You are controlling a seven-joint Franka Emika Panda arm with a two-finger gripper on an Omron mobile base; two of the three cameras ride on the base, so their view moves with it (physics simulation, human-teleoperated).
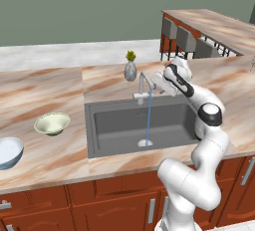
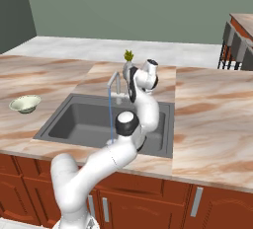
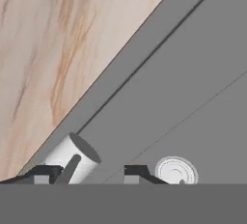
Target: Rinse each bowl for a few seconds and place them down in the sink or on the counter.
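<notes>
A small cream-green bowl (image 1: 52,123) (image 2: 25,103) rests upright on the counter (image 1: 45,88) left of the sink (image 1: 119,125) (image 2: 84,122). Further left, by the counter's front edge, stands a larger pale blue-white bowl (image 1: 9,151). My gripper (image 1: 151,87) (image 2: 125,88) (image 3: 91,172) hovers at the back rim of the sink, right beside the silver faucet (image 1: 143,82) (image 2: 114,80). Its fingertips stand apart and hold nothing. The faucet's pale cylinder base (image 3: 72,156) lies just past the left tip. A thin blue stream of water (image 1: 148,118) (image 2: 110,119) falls to the drain (image 1: 145,143) (image 3: 176,171).
A small grey vase with a plant (image 1: 130,68) (image 2: 127,65) stands on the counter just behind the faucet. Bar stools (image 1: 187,38) line a second counter at the back right. Red-brown cabinets (image 1: 99,205) run below the counter.
</notes>
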